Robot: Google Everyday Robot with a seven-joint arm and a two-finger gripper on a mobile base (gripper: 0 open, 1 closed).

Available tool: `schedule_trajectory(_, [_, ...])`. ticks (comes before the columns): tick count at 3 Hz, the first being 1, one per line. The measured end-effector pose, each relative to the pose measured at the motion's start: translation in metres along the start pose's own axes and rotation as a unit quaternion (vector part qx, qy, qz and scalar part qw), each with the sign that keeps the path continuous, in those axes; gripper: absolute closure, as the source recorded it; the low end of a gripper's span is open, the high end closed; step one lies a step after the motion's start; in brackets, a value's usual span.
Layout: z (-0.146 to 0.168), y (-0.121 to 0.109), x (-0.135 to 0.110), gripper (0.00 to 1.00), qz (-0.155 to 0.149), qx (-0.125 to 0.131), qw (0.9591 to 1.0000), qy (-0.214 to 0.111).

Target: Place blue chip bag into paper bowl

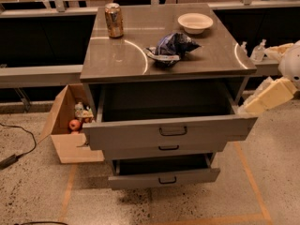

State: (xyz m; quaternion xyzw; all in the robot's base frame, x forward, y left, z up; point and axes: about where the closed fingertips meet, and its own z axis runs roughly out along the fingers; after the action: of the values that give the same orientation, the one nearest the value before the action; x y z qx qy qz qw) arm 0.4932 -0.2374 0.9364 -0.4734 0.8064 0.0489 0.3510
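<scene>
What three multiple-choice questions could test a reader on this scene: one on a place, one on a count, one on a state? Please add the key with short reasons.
1. Where is the blue chip bag?
A) on the floor
B) on the cabinet top
C) in the cardboard box

2. How many things stand on the cabinet top?
A) one
B) three
C) five

3. The top drawer is:
A) shut
B) pulled open
C) taken out

Key:
1 B: the bag lies on the top, in front of the paper bowl.
2 B: bag, bowl and drink can.
3 B: its dark inside shows.

The gripper is off the cabinet's right corner, apart from the bag.
</scene>
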Motion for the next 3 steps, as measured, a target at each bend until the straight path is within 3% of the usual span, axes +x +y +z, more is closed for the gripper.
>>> schedule_trajectory(1, [0.015,-0.038,-0.017,0.00,0.018,0.049,0.9958,-0.075])
schedule_trajectory(2, [0.039,-0.099,-0.036,0.00,0.042,0.109,0.9834,-0.138])
schedule_trajectory(3, [0.073,-0.141,-0.047,0.00,0.084,0.112,0.9778,-0.156])
